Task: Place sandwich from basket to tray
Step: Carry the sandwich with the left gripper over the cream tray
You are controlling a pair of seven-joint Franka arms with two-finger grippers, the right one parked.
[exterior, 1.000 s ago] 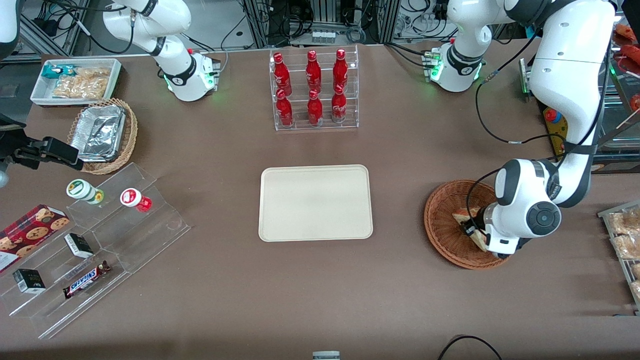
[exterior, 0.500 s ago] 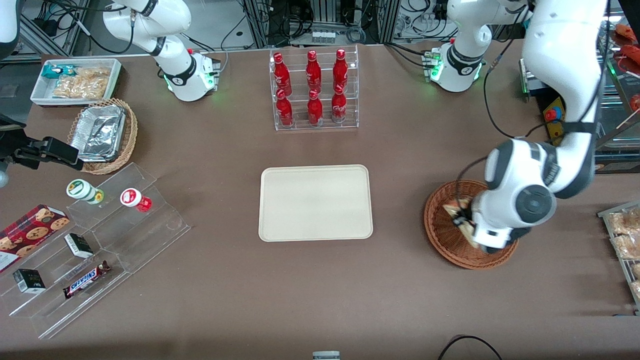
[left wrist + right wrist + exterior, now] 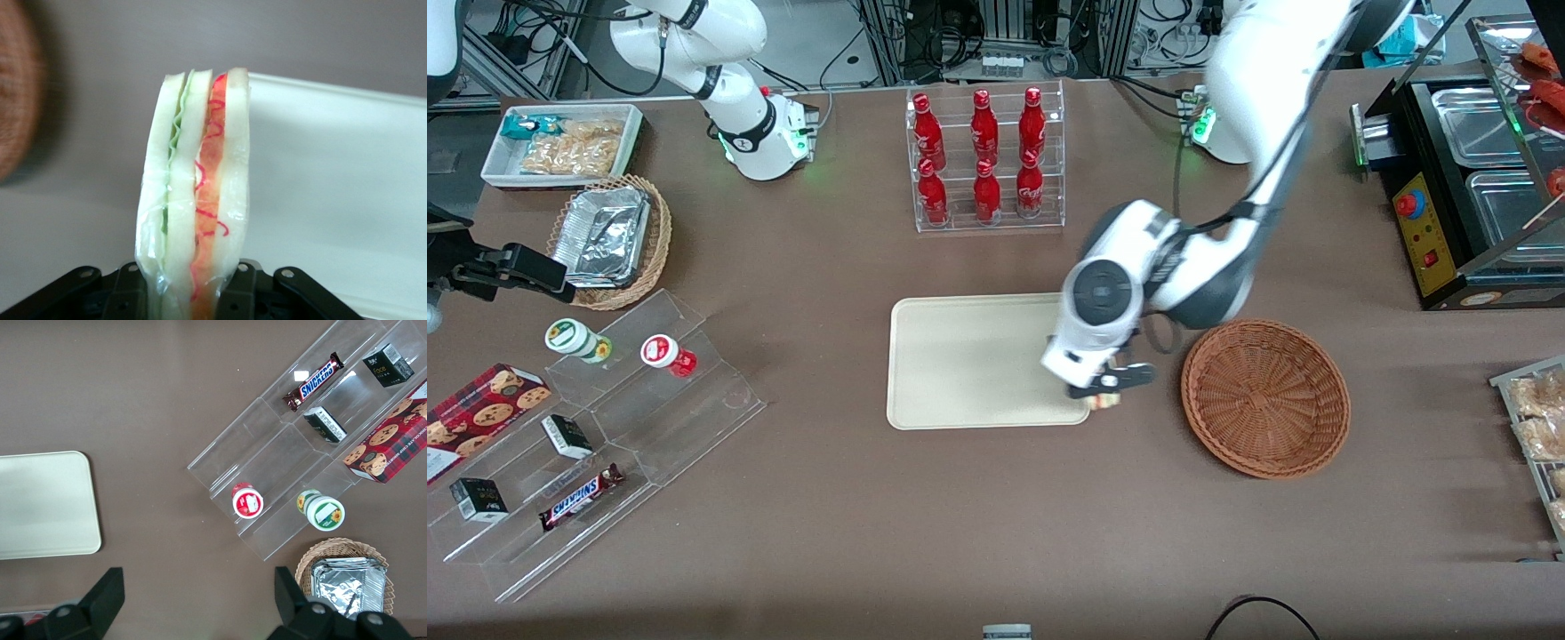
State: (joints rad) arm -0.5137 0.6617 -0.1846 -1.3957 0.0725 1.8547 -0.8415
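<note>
Lifted out of the basket [image 3: 1264, 398] since a second ago, the sandwich [image 3: 195, 193] now hangs clamped in the gripper [image 3: 1108, 389] above the tray [image 3: 969, 360] edge nearest that basket, over the brown desk [image 3: 827, 498].

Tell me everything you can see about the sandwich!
The sandwich is a wedge of white bread slices with green and red-orange filling, sealed in clear wrap. It stands on edge, pinched at one end by the gripper, with nothing else touching it. It hangs in the air over the tray's edge nearest the basket, which is now empty.
</note>
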